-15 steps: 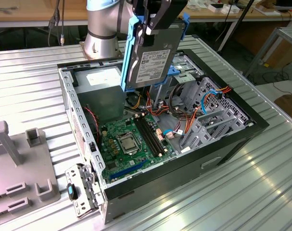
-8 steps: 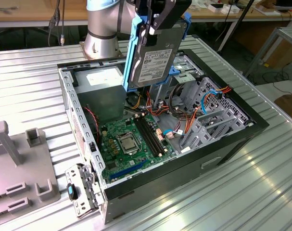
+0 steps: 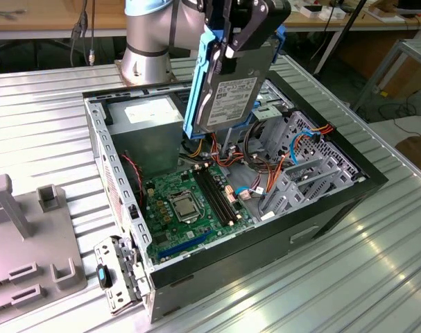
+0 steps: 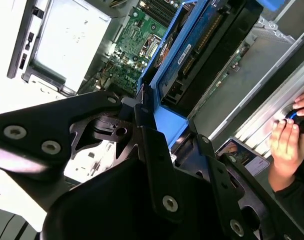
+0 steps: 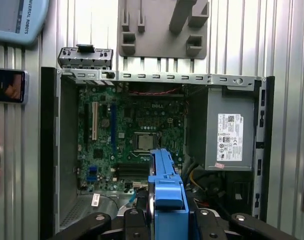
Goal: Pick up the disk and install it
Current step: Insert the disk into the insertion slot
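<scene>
The disk [image 3: 227, 97], a grey metal drive in a bright blue carrier rail, hangs tilted on edge above the open computer case [image 3: 335, 208]. My gripper [image 3: 236, 43] is shut on its upper end. In the exterior view the disk's lower edge hovers over the back of the case, between the power supply [image 3: 144, 121] and the drive bays [image 3: 314, 166]. The second wrist view has the disk [image 4: 192, 55] edge-on between black fingers [image 4: 146, 145]. In the first wrist view the blue carrier [image 5: 164, 185] stands over the motherboard [image 5: 134, 130].
Cables and a grey drive cage crowd the case's right side in the exterior view. A grey fixture block [image 3: 23, 236] lies on the ribbed metal table at that view's left. A person's hand [image 4: 284, 145] rests by the case. A pendant [image 5: 11, 20] lies nearby.
</scene>
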Robot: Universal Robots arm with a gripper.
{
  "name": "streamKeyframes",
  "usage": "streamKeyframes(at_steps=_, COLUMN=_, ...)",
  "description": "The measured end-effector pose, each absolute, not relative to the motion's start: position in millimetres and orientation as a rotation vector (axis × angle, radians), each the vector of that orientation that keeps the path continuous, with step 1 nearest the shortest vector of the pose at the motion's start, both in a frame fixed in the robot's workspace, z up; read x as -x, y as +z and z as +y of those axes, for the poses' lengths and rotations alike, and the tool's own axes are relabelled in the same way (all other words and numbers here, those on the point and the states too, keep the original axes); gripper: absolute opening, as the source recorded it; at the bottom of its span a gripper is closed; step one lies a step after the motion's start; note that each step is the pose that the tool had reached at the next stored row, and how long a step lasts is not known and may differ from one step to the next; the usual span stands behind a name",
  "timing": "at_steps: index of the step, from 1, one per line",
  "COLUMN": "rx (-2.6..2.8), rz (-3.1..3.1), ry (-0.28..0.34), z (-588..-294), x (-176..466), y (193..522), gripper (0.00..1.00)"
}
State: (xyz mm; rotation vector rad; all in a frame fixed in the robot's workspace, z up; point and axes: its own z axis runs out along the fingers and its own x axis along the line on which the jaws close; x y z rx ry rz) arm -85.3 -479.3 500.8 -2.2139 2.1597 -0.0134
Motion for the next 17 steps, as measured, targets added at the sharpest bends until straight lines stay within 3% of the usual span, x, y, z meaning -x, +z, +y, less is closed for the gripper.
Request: streamKeyframes(at_steps=17, rx=2.200, rz=2.146, ry=-0.044, z=-493, x=47, y=498, gripper=0.37)
